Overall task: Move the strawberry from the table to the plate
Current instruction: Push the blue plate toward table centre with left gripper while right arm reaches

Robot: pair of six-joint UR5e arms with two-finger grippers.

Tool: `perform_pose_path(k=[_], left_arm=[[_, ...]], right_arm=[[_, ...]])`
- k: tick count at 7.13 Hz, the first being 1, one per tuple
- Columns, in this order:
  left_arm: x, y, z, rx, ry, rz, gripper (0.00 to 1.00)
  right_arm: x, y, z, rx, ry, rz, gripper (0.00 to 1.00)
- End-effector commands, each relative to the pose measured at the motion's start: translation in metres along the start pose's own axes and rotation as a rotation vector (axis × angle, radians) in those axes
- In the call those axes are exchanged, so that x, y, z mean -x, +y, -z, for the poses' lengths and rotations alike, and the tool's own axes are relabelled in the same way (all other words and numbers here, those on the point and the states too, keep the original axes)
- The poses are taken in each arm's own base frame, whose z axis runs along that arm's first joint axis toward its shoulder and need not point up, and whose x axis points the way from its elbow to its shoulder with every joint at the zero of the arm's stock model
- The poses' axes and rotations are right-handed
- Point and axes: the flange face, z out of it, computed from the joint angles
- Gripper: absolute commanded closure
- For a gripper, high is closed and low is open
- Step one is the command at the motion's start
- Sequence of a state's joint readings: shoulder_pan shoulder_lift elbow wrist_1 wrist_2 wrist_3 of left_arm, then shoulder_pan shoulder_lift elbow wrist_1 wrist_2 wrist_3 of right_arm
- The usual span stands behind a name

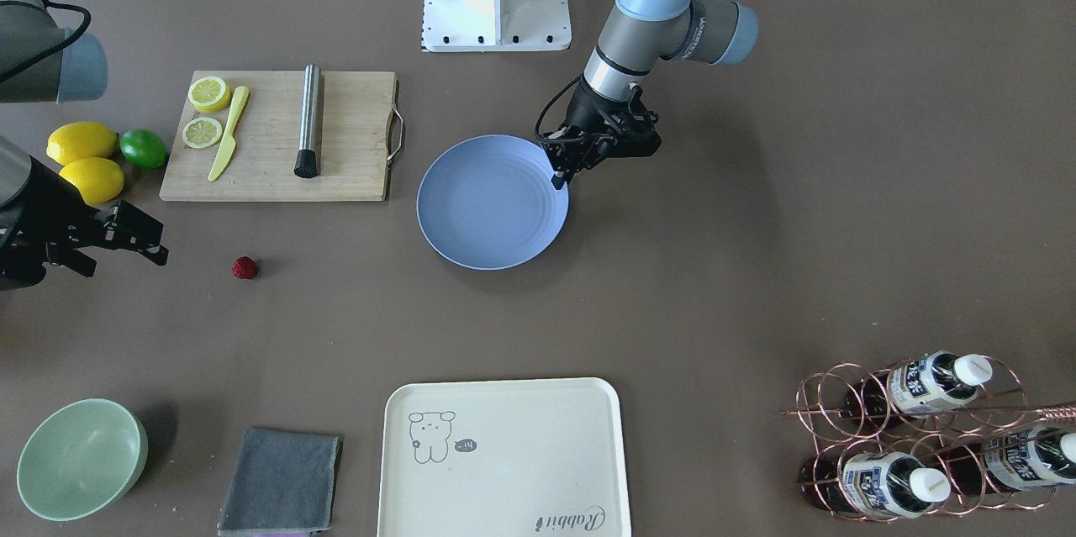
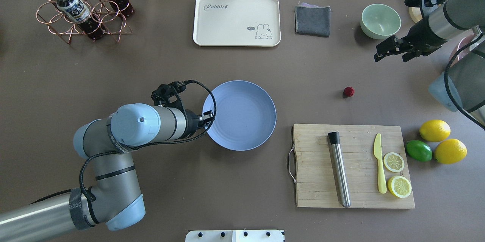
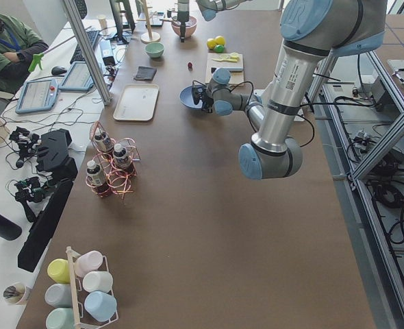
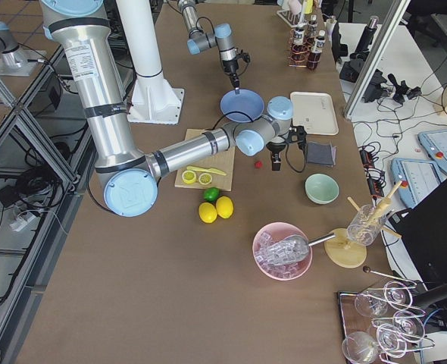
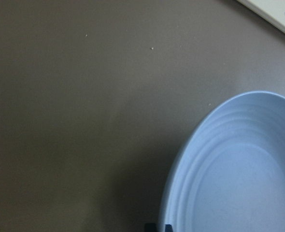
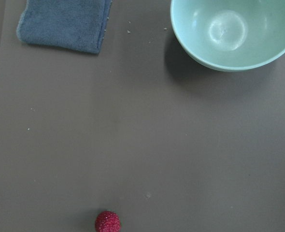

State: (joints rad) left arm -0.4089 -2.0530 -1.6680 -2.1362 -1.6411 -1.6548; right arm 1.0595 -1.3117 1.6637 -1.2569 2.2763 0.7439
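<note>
The strawberry (image 1: 245, 268) (image 2: 349, 91), small and dark red, lies alone on the brown table (image 1: 723, 251). It shows at the bottom edge of the right wrist view (image 6: 107, 222). My right gripper (image 1: 160, 240) (image 2: 380, 50) hangs open over the table between the strawberry and the green bowl, apart from both. The blue-grey plate (image 1: 492, 201) (image 2: 239, 115) (image 5: 239, 169) sits mid-table with nothing in it. My left gripper (image 1: 558, 177) (image 2: 207, 116) is at the plate's edge, its thin fingertips closed on the rim.
A wooden cutting board (image 1: 277, 176) holds lemon slices, a yellow knife and a steel rod. Two lemons and a lime (image 1: 143, 148) lie beside it. A green bowl (image 1: 81, 458), grey cloth (image 1: 282, 480), cream tray (image 1: 504, 457) and bottle rack (image 1: 925, 436) line the far side.
</note>
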Motion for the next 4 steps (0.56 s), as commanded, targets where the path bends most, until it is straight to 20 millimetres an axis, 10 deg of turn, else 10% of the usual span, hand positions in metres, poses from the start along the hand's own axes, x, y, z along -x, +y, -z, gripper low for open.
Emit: perform_pose_path(k=[1, 4], left_arm=[[-0.002, 0.012, -0.003, 0.013, 0.002, -0.008, 1.0], [-0.015, 0.016, 0.0, 0.018, 0.02, -0.01, 1.0]], right_arm=[[0.022, 0.002, -0.012, 0.0, 0.008, -0.023, 0.0], [0.031, 0.003, -0.021, 0.005, 0.014, -0.022, 0.0]])
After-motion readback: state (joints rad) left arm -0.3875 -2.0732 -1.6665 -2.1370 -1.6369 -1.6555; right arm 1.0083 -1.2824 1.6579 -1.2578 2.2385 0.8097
